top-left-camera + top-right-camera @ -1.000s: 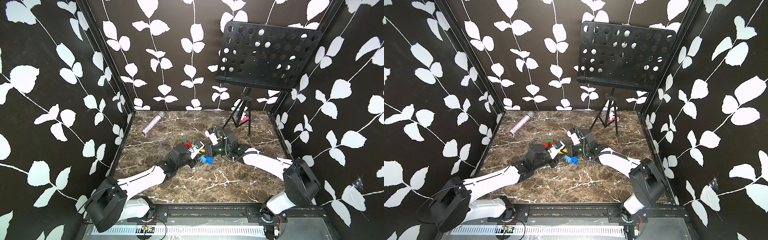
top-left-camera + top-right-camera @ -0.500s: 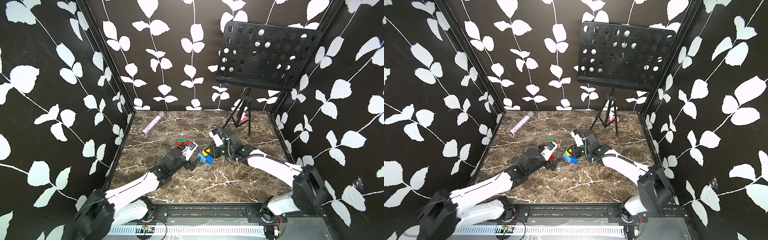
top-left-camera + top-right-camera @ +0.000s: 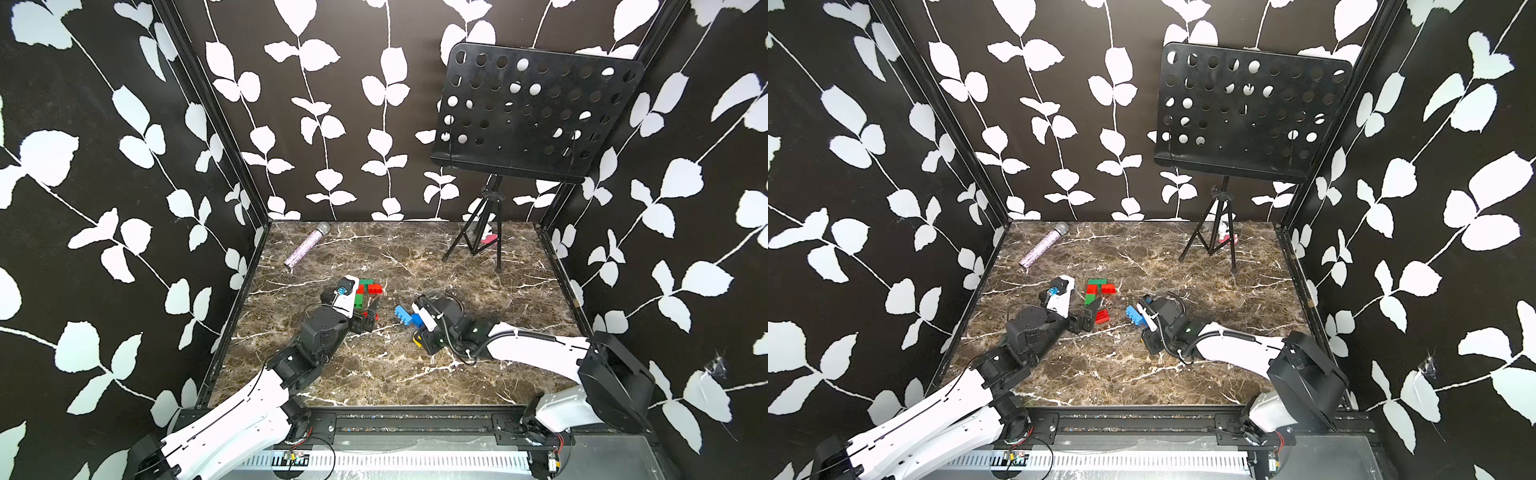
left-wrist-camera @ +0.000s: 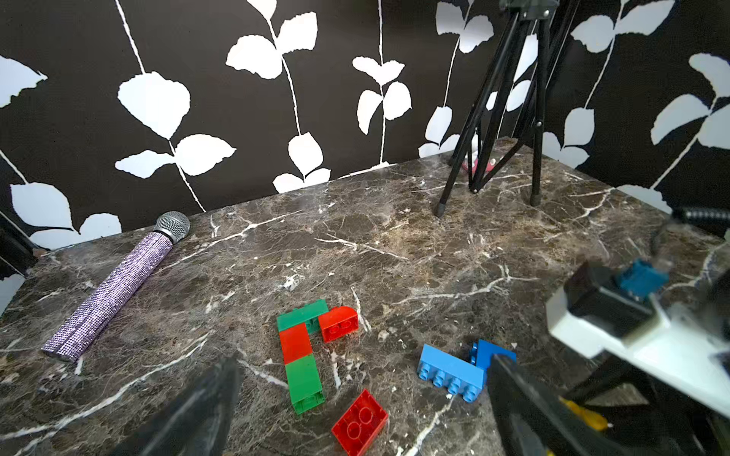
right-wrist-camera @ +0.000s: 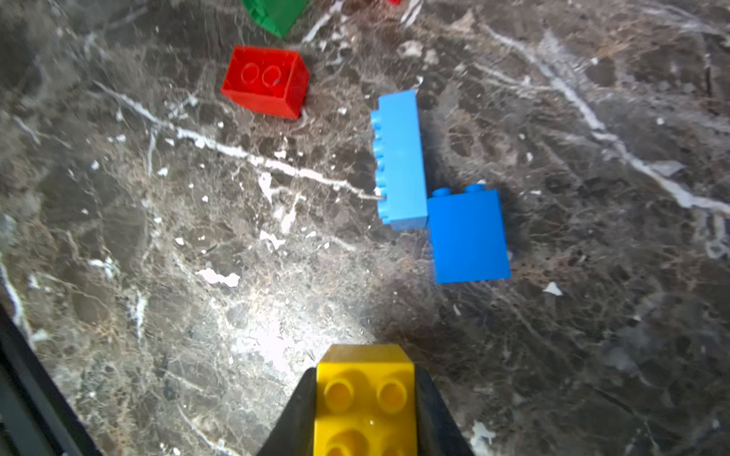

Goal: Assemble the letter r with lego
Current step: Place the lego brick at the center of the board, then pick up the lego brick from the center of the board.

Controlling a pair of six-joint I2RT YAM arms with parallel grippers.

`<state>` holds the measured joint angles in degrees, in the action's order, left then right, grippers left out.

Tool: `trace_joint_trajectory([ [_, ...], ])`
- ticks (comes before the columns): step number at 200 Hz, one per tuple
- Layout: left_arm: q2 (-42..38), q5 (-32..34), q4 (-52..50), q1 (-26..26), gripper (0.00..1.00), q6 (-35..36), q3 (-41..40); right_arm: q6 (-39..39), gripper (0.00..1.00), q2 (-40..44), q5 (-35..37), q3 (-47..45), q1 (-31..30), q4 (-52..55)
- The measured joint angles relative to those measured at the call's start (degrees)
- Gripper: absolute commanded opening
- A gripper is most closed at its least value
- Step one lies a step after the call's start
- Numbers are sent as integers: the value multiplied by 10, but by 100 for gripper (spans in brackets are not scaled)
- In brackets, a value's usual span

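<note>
The lego (image 3: 375, 289) lies mid-table. Glossy bricks on their sides form a column: dark green brick (image 4: 302, 316), red brick (image 4: 294, 342), green brick (image 4: 304, 381), with a round-topped red brick (image 4: 339, 323) against the top. A loose red brick (image 4: 360, 421) lies near the empty, wide-spread left jaws. A long light blue brick (image 5: 399, 162) touches a squarer blue brick (image 5: 468, 237) corner to corner. The right jaws clench a studded yellow brick (image 5: 365, 398). Farther out on the veined marble table (image 4: 395, 244) lies a sequinned microphone (image 4: 114, 288).

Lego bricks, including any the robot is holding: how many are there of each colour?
Red bricks: 3
Green bricks: 2
Blue bricks: 2
Yellow brick, held in the right hand: 1
Total: 8
</note>
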<state>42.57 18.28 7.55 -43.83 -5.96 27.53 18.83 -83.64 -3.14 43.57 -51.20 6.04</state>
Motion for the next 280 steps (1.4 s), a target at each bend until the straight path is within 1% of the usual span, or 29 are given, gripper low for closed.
trace_joint_trajectory([
  [23,7,10,2,0,99,-14,1,-4,26,-30,20,8,-10,-16],
  [46,35,14,-23,2,99,-23,17,-11,27,-70,42,25,-25,-24],
  [69,55,18,-37,2,99,-26,30,-13,33,-91,65,34,-39,-32],
  [105,54,34,-28,3,99,-33,30,-13,47,-93,87,35,-50,-28],
  [142,56,34,-30,9,99,-39,31,-11,51,-88,92,45,-51,-5],
  [172,70,34,-33,9,99,-40,37,-17,52,-20,96,45,-41,12],
  [183,75,33,-35,9,99,-40,39,-21,51,6,88,46,-21,10],
  [199,80,28,-36,13,99,-42,42,-29,51,21,69,51,35,3],
  [214,85,20,-35,16,99,-46,44,-42,51,4,43,62,86,0],
  [224,88,15,-35,18,99,-49,44,-54,50,-21,23,75,108,2],
  [258,106,-4,-35,23,99,-55,45,-92,48,-135,-52,122,114,9],
  [280,114,-10,-40,25,99,-57,48,-103,48,-160,-78,124,111,19],
])
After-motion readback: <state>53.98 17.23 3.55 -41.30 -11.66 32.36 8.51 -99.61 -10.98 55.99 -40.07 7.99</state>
